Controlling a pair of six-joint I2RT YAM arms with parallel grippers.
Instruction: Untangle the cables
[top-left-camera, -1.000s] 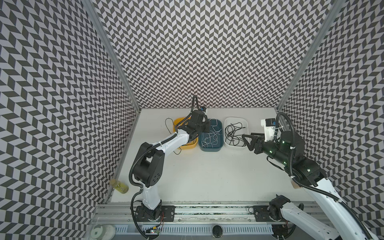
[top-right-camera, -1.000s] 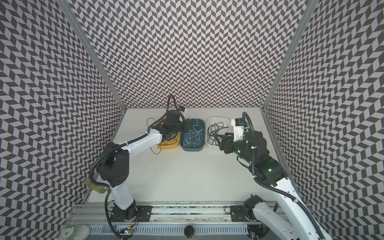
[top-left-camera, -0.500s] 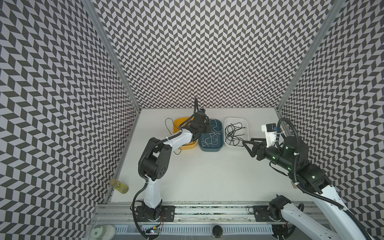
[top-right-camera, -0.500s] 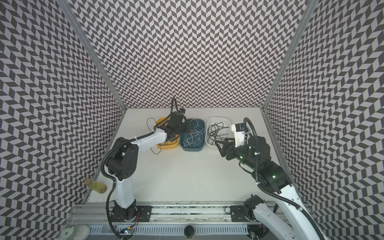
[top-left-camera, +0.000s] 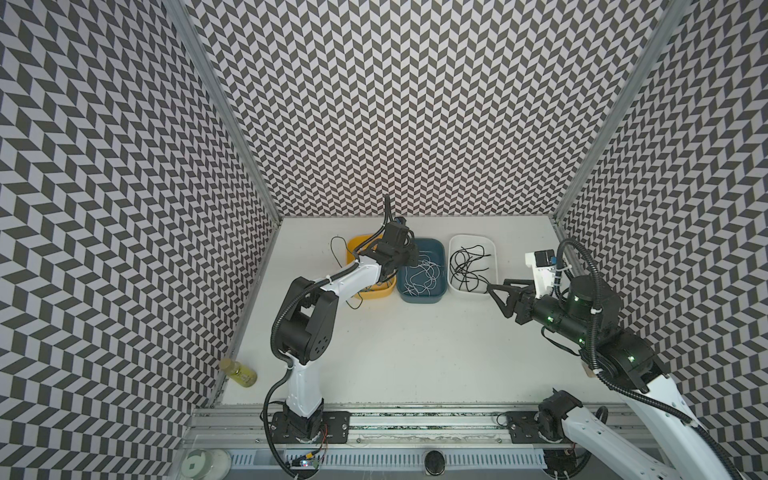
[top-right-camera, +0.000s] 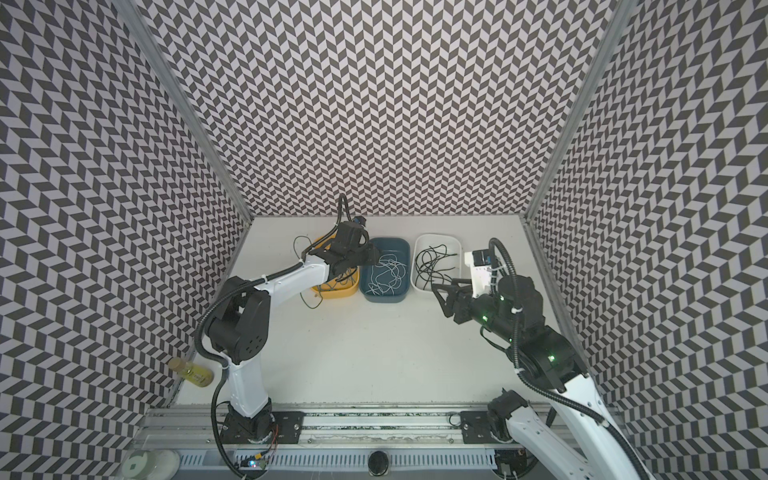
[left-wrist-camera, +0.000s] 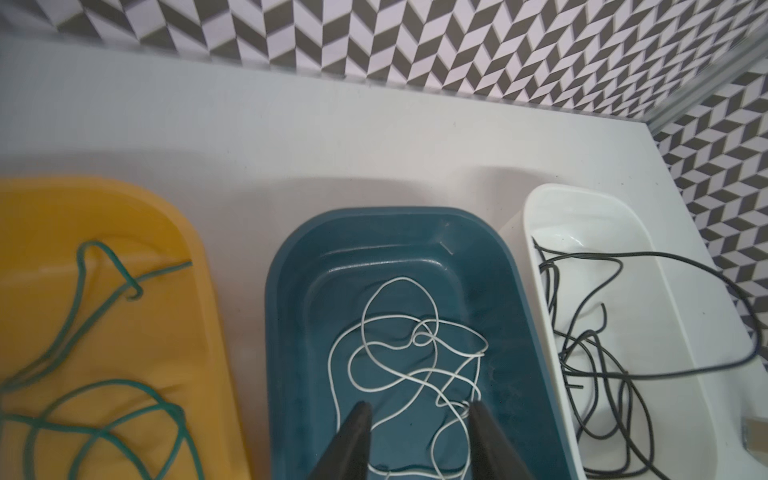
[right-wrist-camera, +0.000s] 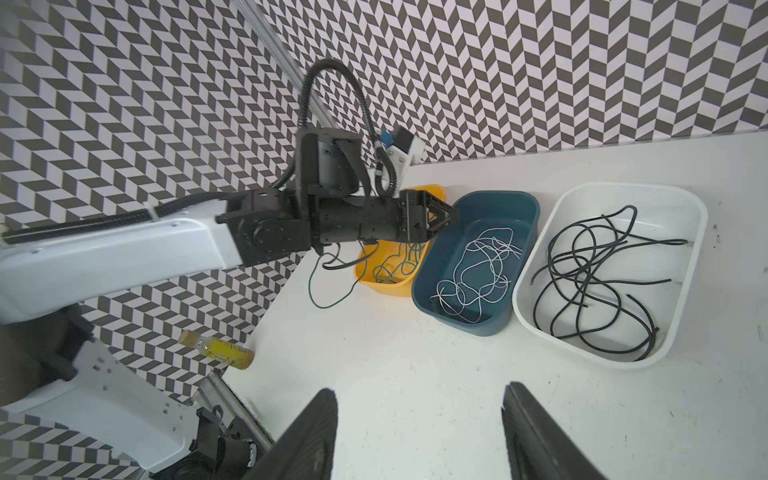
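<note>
Three cables lie apart, each in its own tray. The green cable (left-wrist-camera: 104, 386) fills the yellow tray (top-left-camera: 384, 293) and trails over its rim onto the table. The white cable (top-left-camera: 419, 274) is coiled in the blue tray (top-left-camera: 422, 297). The black cable (top-left-camera: 467, 266) sprawls in the white tray (top-left-camera: 492, 249). My left gripper (left-wrist-camera: 417, 409) hovers open low over the blue tray, with loops of white cable lying under and between its fingers. My right gripper (top-left-camera: 496, 287) stands open above bare table just in front of the white tray, holding nothing.
A yellow bottle (top-left-camera: 239, 372) lies on its side against the left wall near the front. The arms' mounting rail (top-left-camera: 415, 419) runs along the table's front edge. Patterned walls close in three sides.
My left gripper has opened over the blue tray. My right gripper has drawn back from the white tray toward the front.
</note>
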